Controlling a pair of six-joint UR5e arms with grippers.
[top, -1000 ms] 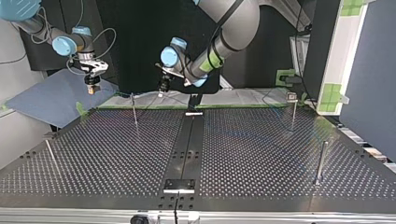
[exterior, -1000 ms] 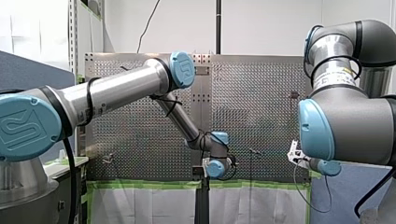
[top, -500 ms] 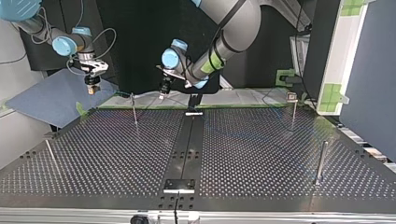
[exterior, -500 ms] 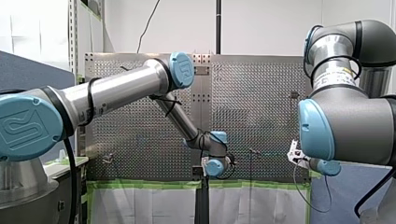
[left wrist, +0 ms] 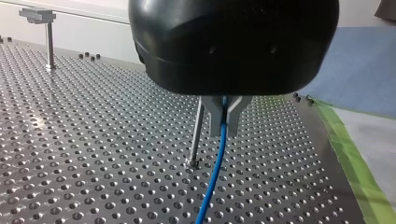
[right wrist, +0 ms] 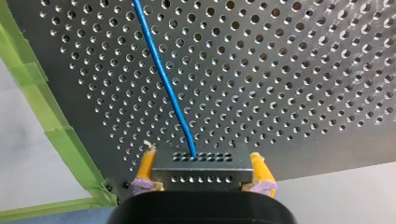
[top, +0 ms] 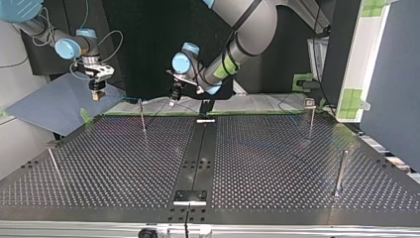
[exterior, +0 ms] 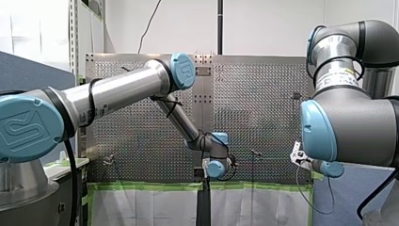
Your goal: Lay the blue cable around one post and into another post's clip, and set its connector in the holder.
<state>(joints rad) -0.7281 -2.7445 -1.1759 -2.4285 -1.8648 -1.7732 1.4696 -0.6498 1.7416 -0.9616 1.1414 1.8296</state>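
Over at ten o'clock in the top view, my right gripper point(top: 97, 96) hangs past the table point(top: 277, 163)'s far edge; my left gripper point(top: 172, 100) hovers near twelve, just beyond a post point(top: 142, 116). Front view tells me little. Left wrist view: metal fingers point(left wrist: 217, 119) pinch the blue cable point(left wrist: 219, 154), which slants from them toward seven o'clock, the post just beside it, not wrapped. Right wrist view: yellow pads point(right wrist: 146, 165) clamp the connector point(right wrist: 201, 170), cable leaving it toward eleven o'clock. I judge nothing routed yet: wrap, clip and holder all remain.
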